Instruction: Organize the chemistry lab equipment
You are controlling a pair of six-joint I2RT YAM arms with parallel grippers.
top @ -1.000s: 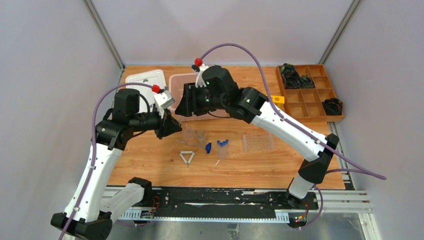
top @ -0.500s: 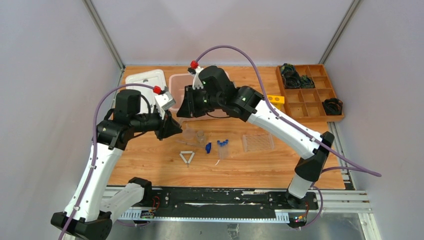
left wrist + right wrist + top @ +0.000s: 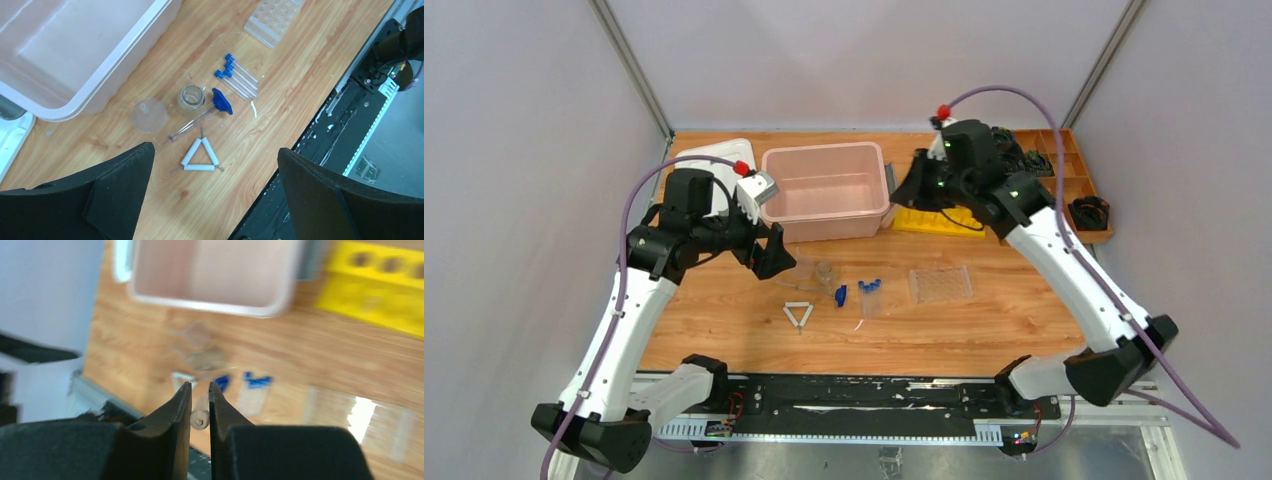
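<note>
Arms are parting. The right claw [image 3: 200, 386], which was hanging over the bin [image 3: 824, 185] at 12 o'clock, is now sitting out at 1 o'clock above the yellow rack [image 3: 944, 220]. It is pinching narrow on a pale tube [image 3: 200, 418] that we are seeing end-on. We are reading this as one piece picked up and heading for the rack, though we cannot tell exactly what the piece is.

The left claw [image 3: 774, 256], narrow a moment ago, is now gaping wide and carrying nothing. It is hovering at 9 o'clock of the loose cluster, near the funnel [image 3: 149, 115]. We are judging that it is free for a fresh pick.

Everything else is waiting mid-table, at 6 o'clock of the bin. We are counting:
- one funnel
- one jar [image 3: 191, 98]
- one white triangle [image 3: 199, 168]
- one blue-headed rod [image 3: 192, 125]
- one clear tray [image 3: 274, 19], at 3 o'clock of the cluster
- a tight bundle of capped tubes [image 3: 239, 77], with three blue caps sure and a fourth possible

We are also counting one bin and one rack, so most of the sorting is still ahead of us.
</note>
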